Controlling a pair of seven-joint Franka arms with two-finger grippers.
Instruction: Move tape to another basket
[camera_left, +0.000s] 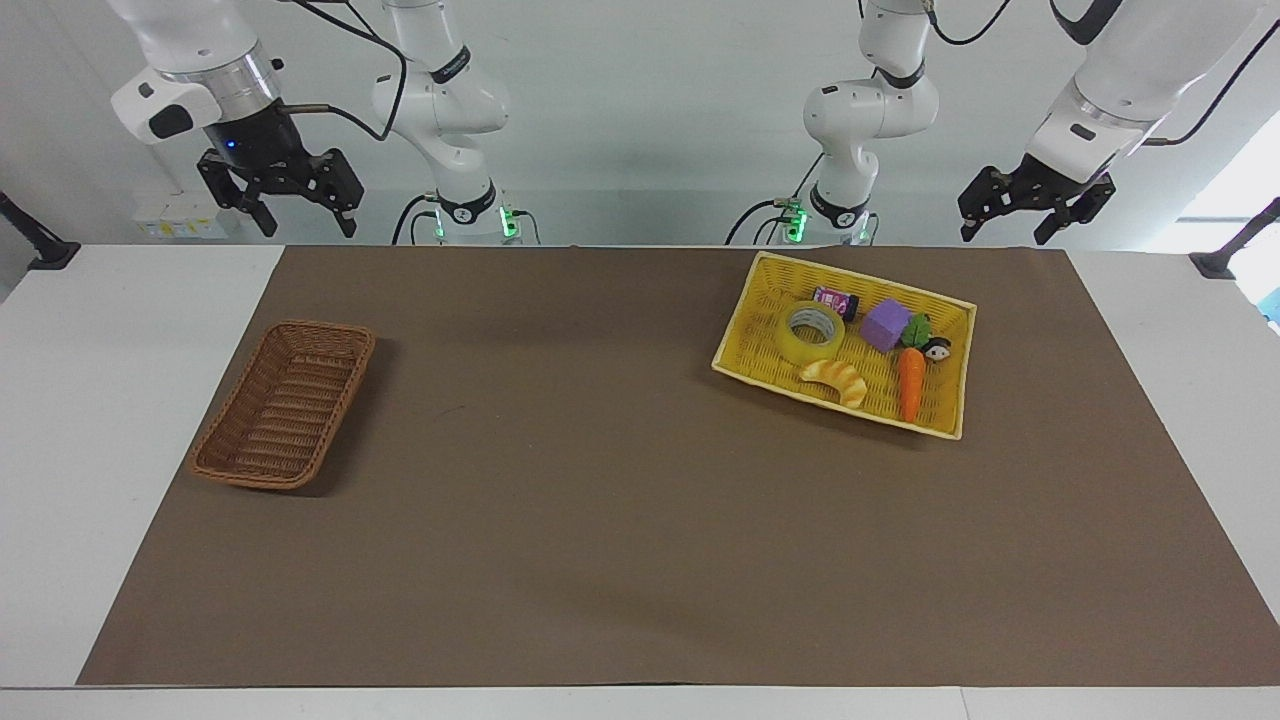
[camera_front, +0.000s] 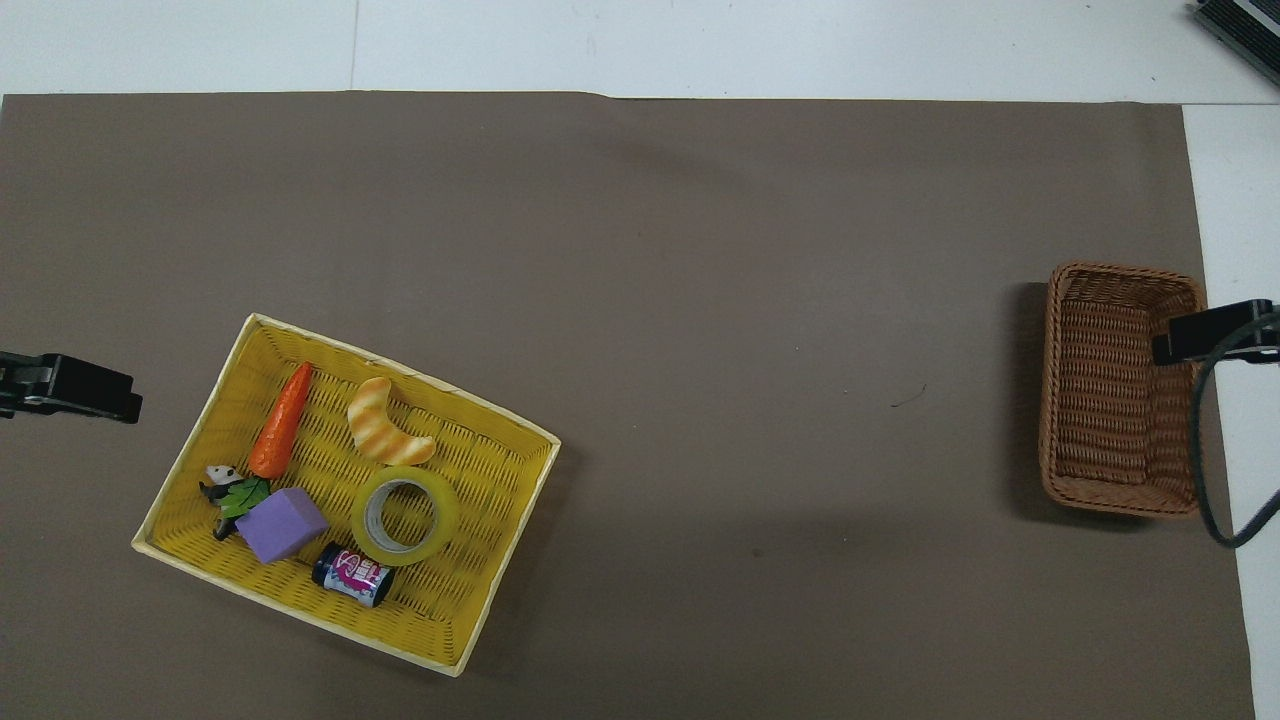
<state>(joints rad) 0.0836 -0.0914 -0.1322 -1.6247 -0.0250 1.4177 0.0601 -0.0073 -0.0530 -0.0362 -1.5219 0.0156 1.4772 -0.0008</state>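
Observation:
The tape (camera_left: 808, 349) lies flat in the yellow tray basket (camera_left: 752, 335) at the left arm's end of the table; it also shows in the overhead view (camera_front: 447, 512). The dark-brown wicker basket (camera_left: 285, 405) stands empty at the right arm's end and shows in the overhead view (camera_front: 1115, 390) too. My left gripper (camera_left: 1002, 236) is open and empty, raised over the mat's edge beside the tray; its tip shows in the overhead view (camera_front: 95, 388). My right gripper (camera_left: 307, 228) is open and empty, raised at the brown basket's end (camera_front: 1210, 333), and waits.
The yellow tray (camera_front: 490, 465) also holds an orange croissant toy (camera_left: 836, 380), a carrot (camera_left: 909, 383), a purple block (camera_left: 886, 325), a small dark can (camera_left: 836, 300) and a small panda figure (camera_left: 937, 349). A brown mat (camera_left: 600, 500) covers the table.

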